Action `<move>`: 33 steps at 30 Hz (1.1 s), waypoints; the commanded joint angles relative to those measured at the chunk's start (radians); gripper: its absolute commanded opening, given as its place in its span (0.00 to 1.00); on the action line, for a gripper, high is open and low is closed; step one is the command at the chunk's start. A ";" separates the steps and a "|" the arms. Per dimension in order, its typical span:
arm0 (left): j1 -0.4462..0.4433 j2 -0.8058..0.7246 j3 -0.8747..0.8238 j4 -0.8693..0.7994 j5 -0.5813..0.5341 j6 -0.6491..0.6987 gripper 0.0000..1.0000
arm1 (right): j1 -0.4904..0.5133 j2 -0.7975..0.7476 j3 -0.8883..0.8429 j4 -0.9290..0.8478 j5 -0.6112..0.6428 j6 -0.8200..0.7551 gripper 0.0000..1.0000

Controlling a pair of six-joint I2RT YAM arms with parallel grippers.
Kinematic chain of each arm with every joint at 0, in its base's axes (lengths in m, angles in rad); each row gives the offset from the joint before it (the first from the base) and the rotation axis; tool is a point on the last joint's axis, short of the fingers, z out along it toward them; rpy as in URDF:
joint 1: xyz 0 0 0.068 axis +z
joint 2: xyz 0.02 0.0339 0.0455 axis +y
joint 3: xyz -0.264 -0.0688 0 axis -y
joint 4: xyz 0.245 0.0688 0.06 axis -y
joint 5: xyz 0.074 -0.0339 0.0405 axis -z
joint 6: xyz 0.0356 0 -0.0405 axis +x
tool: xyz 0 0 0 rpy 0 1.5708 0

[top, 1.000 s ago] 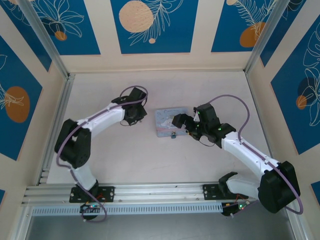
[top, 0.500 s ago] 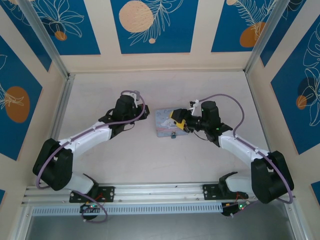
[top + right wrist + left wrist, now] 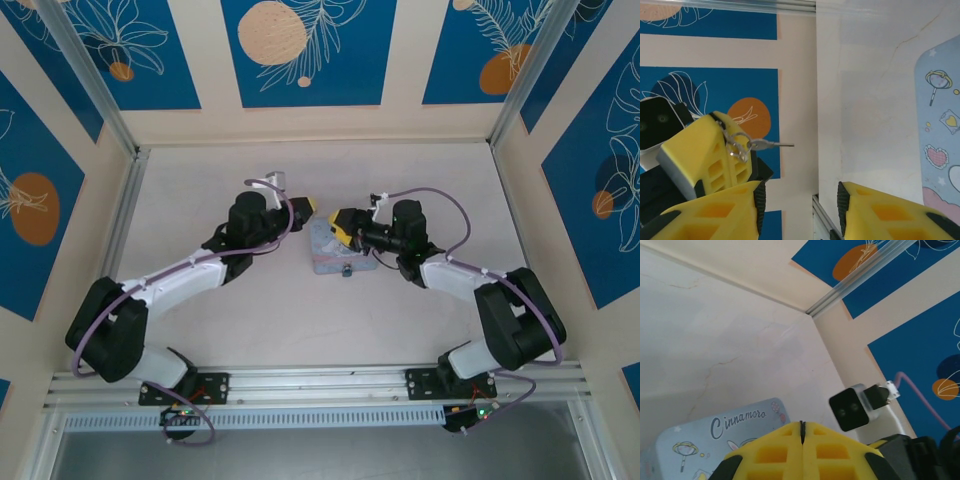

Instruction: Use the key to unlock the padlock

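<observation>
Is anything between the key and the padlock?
Yes. The small metal key, in the left gripper, is off the pale blue tin's far left corner; the tiny dark padlock sits at its near edge. The right gripper hovers over the tin, roughly between them.

A pale blue rectangular tin (image 3: 326, 251) lies flat near the middle of the pale, marble-like tabletop (image 3: 300, 320). Its lid carries the word "Cinnamoro" and small cartoon drawings (a heart and a star among them). The walls (image 3: 300, 50) around it have blue panels with orange circles and white leaf outlines. A metal rail (image 3: 320, 382) runs along the near edge.
</observation>
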 commanded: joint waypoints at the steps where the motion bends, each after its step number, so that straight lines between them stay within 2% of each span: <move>1: -0.017 0.020 -0.003 0.078 0.024 -0.031 0.00 | 0.010 0.033 0.032 0.129 0.025 0.070 0.43; 10: -0.027 0.035 -0.003 0.092 0.019 -0.048 0.00 | 0.026 0.063 0.043 0.204 0.059 0.111 0.41; 28: -0.048 0.072 -0.007 0.131 -0.006 -0.112 0.00 | 0.035 0.077 0.050 0.256 0.068 0.147 0.31; 33: -0.052 0.081 -0.010 0.146 -0.009 -0.126 0.00 | 0.035 0.083 0.050 0.255 0.071 0.155 0.11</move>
